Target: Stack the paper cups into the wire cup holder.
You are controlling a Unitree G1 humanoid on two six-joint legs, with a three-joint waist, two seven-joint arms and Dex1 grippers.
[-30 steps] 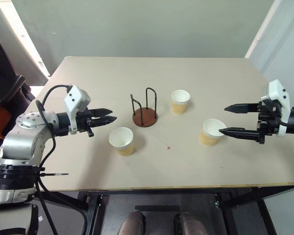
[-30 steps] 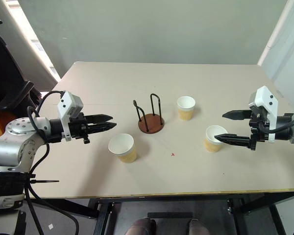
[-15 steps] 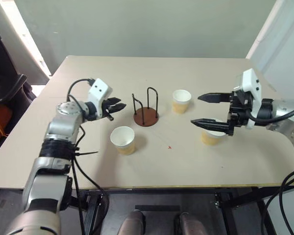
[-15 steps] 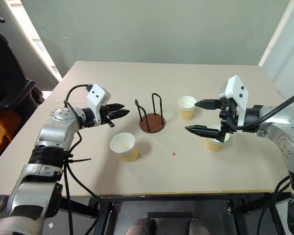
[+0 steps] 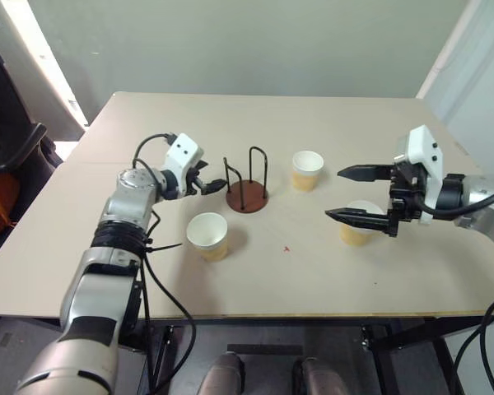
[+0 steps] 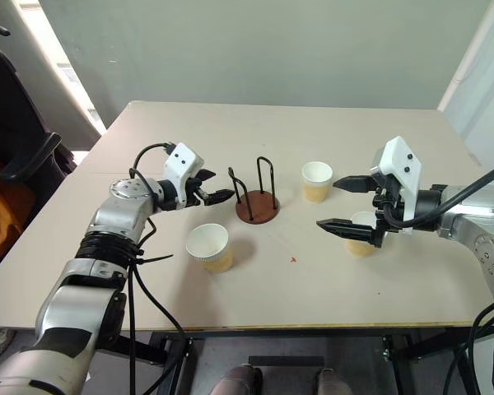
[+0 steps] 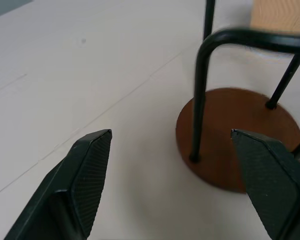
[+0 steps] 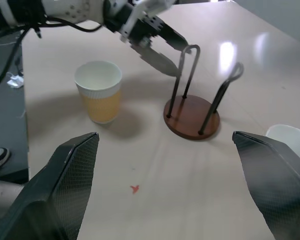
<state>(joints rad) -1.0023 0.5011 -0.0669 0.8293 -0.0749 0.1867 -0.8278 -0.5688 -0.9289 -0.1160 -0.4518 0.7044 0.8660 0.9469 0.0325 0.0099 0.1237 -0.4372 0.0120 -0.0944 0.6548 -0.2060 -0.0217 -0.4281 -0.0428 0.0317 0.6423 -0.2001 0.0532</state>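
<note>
From the head camera, I'm seeing my left claw (image 5: 212, 186) gaping open beside the wire cup holder (image 5: 246, 196) mid-bench (image 5: 148, 280); three paper cups (image 5: 207, 236) are standing apart around it. My right claw (image 5: 351, 194) is spreading wide over one. Left wrist: fingers (image 7: 85, 170) are flanking the holder's base, gripping nothing.
</note>
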